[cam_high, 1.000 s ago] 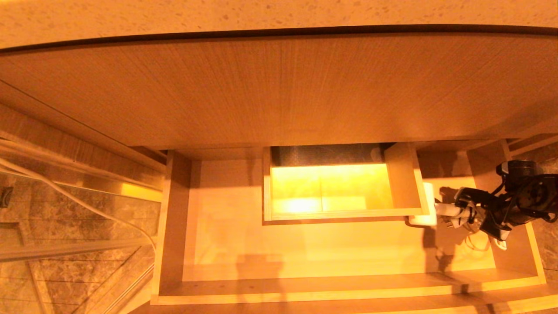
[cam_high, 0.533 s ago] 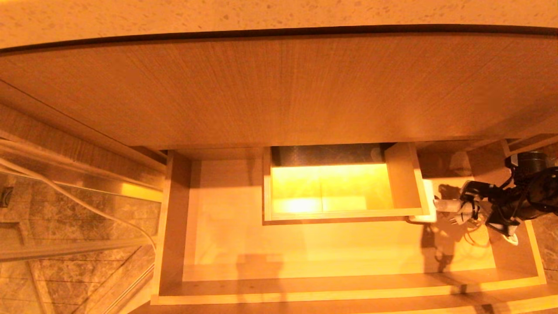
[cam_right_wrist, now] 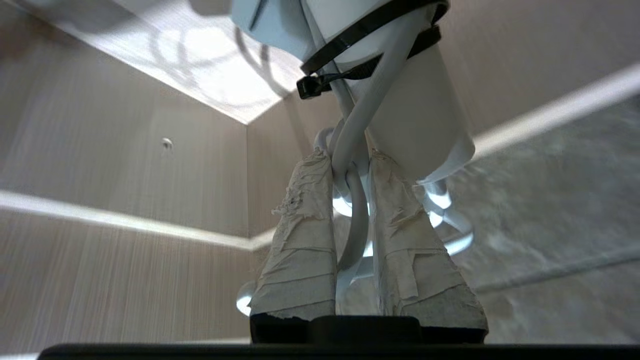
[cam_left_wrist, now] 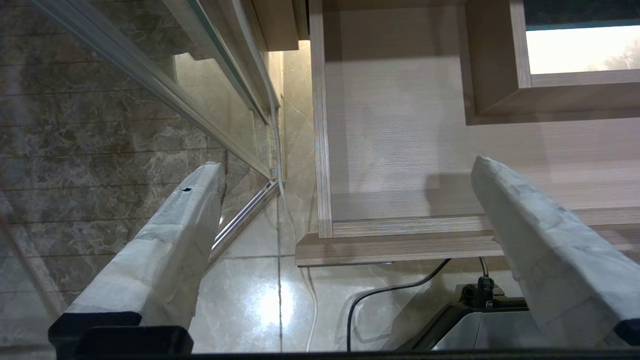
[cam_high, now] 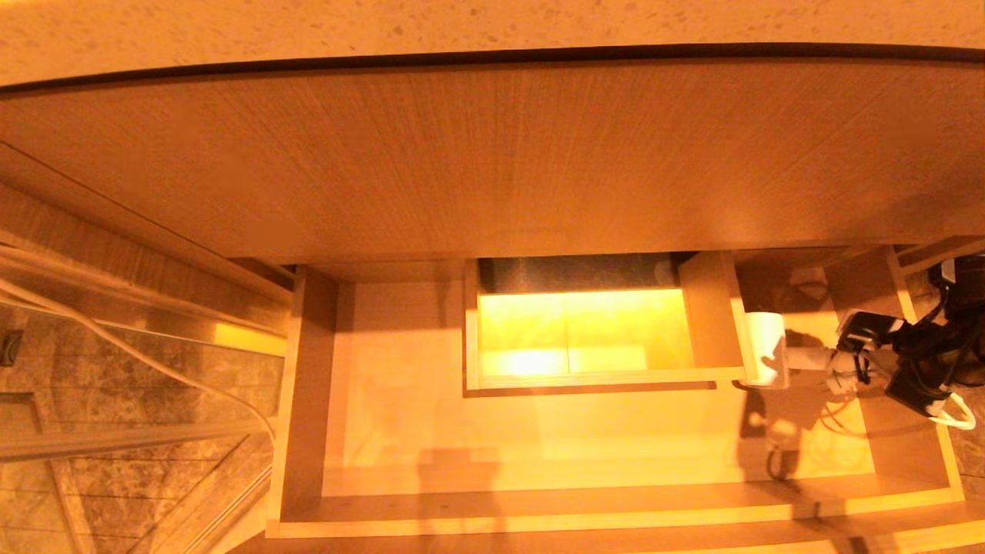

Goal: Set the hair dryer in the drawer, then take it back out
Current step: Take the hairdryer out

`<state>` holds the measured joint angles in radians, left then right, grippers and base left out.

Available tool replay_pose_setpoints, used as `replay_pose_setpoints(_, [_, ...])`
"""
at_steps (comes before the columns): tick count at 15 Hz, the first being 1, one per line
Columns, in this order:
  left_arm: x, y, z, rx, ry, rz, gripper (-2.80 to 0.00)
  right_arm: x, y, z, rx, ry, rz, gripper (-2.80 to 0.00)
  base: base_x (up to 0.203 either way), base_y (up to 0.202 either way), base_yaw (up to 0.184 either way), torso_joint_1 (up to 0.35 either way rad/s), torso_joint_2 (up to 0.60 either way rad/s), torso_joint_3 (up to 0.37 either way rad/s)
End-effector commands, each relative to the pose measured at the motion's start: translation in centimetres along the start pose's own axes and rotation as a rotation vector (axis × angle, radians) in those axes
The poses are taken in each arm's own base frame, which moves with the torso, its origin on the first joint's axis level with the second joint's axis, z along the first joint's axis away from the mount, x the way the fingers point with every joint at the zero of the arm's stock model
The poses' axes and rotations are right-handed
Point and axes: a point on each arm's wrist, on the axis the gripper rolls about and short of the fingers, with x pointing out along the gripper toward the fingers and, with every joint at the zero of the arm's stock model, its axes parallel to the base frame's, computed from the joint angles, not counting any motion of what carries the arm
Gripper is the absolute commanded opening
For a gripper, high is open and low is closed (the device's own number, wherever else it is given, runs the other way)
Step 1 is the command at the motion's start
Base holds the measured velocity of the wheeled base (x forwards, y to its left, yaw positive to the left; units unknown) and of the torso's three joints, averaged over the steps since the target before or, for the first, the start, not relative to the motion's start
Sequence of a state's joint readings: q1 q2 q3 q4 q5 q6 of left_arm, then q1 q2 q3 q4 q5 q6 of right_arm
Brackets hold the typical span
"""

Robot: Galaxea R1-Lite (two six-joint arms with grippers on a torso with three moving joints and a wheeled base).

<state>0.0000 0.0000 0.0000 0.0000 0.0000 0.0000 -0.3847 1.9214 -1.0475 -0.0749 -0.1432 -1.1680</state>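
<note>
Right gripper (cam_right_wrist: 350, 165): tape-wrapped fingers (cam_right_wrist: 305, 235) drawn nearly together, pinching the white cord (cam_right_wrist: 357, 125) bundled against the handle of the hair dryer (cam_right_wrist: 420, 115). A black cable tie (cam_right_wrist: 350, 45) straps the cord to the handle. Whether the fingers press the handle itself or only the cord is hard to judge from the wrist view.

Right gripper, head view (cam_high: 835, 368): at the right end of the open drawer (cam_high: 539, 515), arm reaching in from the right edge of the view.

Hair dryer, head view (cam_high: 769, 350): white; barrel just beside the right wall of the boxed cut-out (cam_high: 712, 315), handle running right toward the fingers. It appears held clear of the drawer floor, its shadow falling on the pale floor below it. Loose loops of cord hang near the gripper.

Drawer: pulled out, wide, light wood, pale interior; the boxed cut-out sits at mid-back, brightly lit inside. Above it, a taller wood-grain front panel (cam_high: 492, 154) under a speckled top (cam_high: 492, 23).

Left gripper (cam_left_wrist: 350, 170): parked off the left front corner of the drawer, over a glossy tiled floor (cam_left_wrist: 250, 300); fingers (cam_left_wrist: 170, 240) spread wide, holding nothing. A glass panel (cam_left_wrist: 100, 100) with a metal frame stands to the drawer's left.
</note>
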Motion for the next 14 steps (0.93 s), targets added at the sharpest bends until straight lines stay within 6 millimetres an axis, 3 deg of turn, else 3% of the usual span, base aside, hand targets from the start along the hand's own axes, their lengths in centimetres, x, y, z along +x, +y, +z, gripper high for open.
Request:
replay_pose_setpoints(1, [0.0, 0.0, 0.0, 0.000, 0.000, 0.000, 0.00, -2.1, -0.4, -0.2, -0.007, -0.016, -0.041, -2.80, 0.000, 0.000, 0.000, 0.000, 0.00, 0.000])
replay_pose_setpoints(14, [0.0, 0.0, 0.0, 0.000, 0.000, 0.000, 0.00, -14.1, 3.2, -3.7, -0.007, -0.088, -0.219, -2.80, 0.000, 0.000, 0.000, 0.000, 0.00, 0.000])
